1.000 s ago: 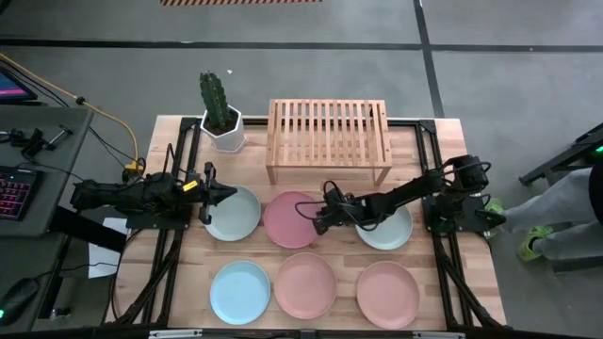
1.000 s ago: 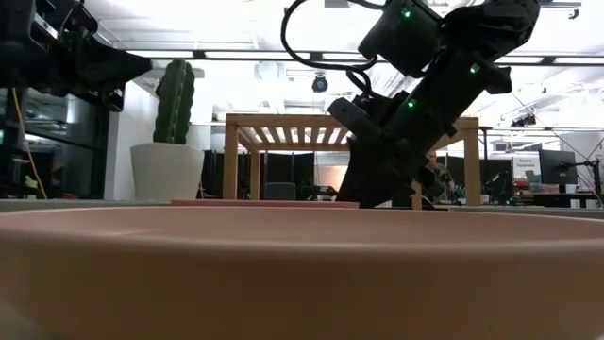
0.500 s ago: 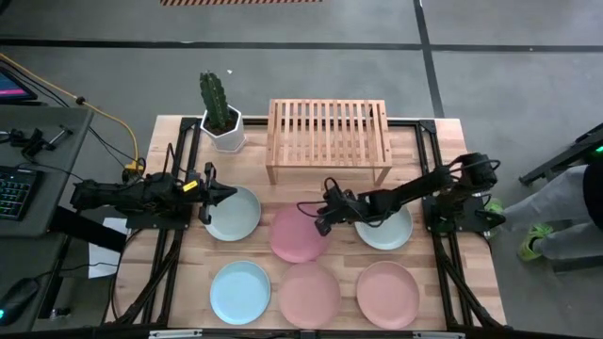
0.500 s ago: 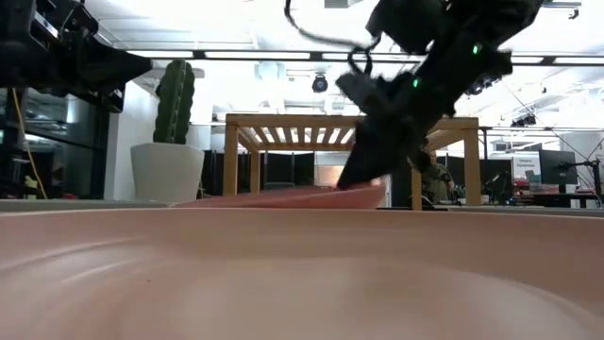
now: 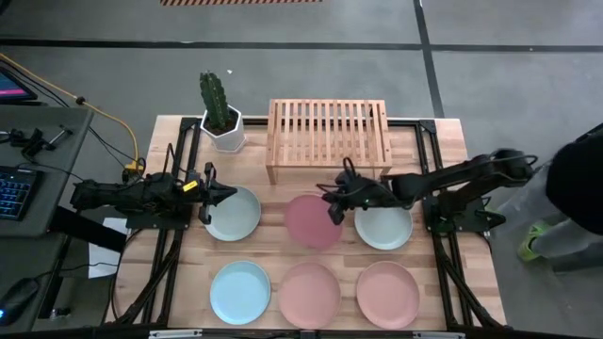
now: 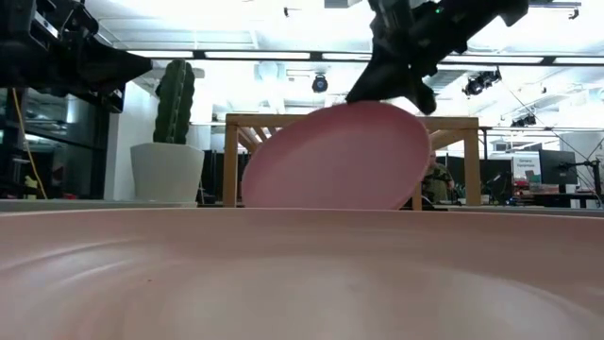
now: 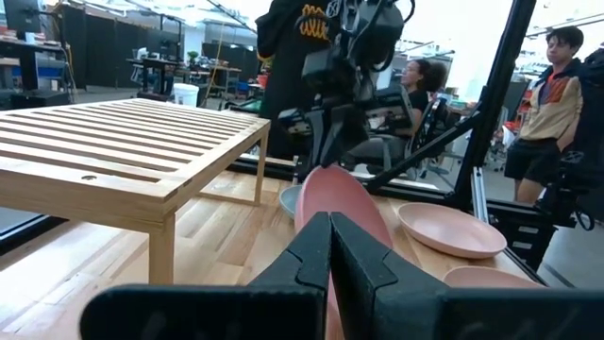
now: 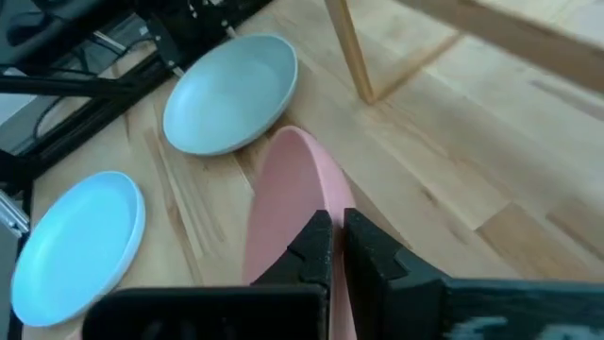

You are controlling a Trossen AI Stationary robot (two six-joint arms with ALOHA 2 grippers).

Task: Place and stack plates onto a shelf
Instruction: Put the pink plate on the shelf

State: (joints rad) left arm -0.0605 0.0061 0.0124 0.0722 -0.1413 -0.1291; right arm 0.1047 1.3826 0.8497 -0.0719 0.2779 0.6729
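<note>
A pink plate [image 5: 312,222] hangs tilted above the middle of the worktop [image 5: 445,141], pinched at its three o'clock rim by the jaws of the right gripper [image 5: 336,202]; in the low view we see it [image 6: 335,156] raised on edge in front of the shelf [image 6: 253,125]. The wooden shelf [image 5: 329,136] stands at twelve o'clock from the lifted plate, its slatted top bare. At three o'clock of the held plate a mint green plate [image 5: 384,227] lies flat, and at nine o'clock a second mint green plate [image 5: 233,214] lies flat, with the left gripper [image 5: 209,195] at its nine o'clock rim. From the left wrist view we find its jaws pressed together, holding nothing, with the tilted pink plate [image 7: 344,212] beyond them. Along the six o'clock edge of the worktop sit a light blue plate [image 5: 239,292], a pink plate [image 5: 309,291] and another pink plate [image 5: 387,293], side by side. A cactus in a white pot [image 5: 221,121] stands at nine o'clock of the shelf. A person [image 5: 575,184] shows at the far three o'clock edge, off the worktop.
</note>
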